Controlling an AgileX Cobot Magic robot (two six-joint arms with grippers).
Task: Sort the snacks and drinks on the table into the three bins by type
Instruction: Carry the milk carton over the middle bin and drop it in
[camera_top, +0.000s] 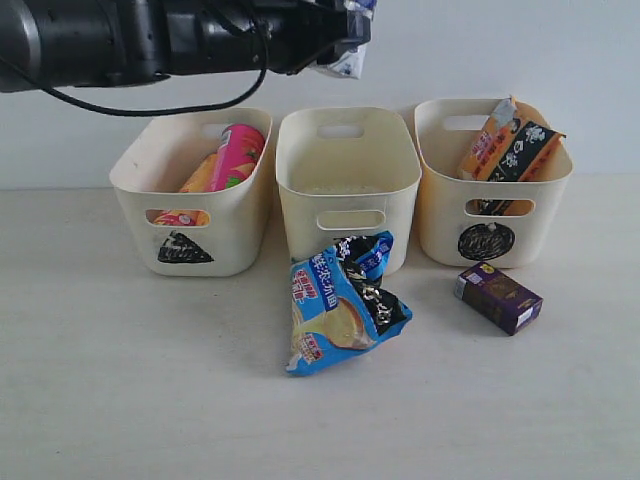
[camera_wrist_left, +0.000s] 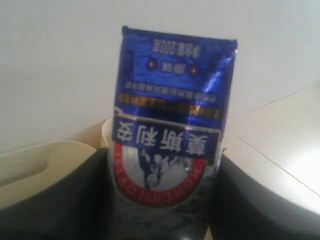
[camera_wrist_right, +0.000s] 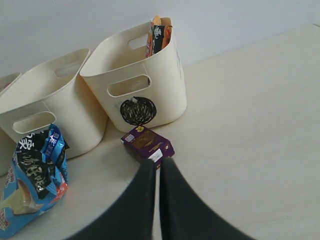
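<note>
Fingers on the left arm (camera_wrist_left: 65, 200) clamp the white-blue carton (camera_wrist_left: 170, 130); right fingers (camera_wrist_right: 140, 200) are pressed together, empty.

Bright, soft light; blurred left wrist close-up, glare on carton (camera_wrist_left: 172, 85)

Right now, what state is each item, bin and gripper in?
Left gripper: shut on white-blue carton, raised.
Right gripper: shut, empty.
Blue bag: lying on table, against middle bin.
Purple carton: lying on table.
Triangle bin: holds two chip cylinders.
Middle bin: nothing visible inside.
Circle bin: holds orange-black bag.
</note>
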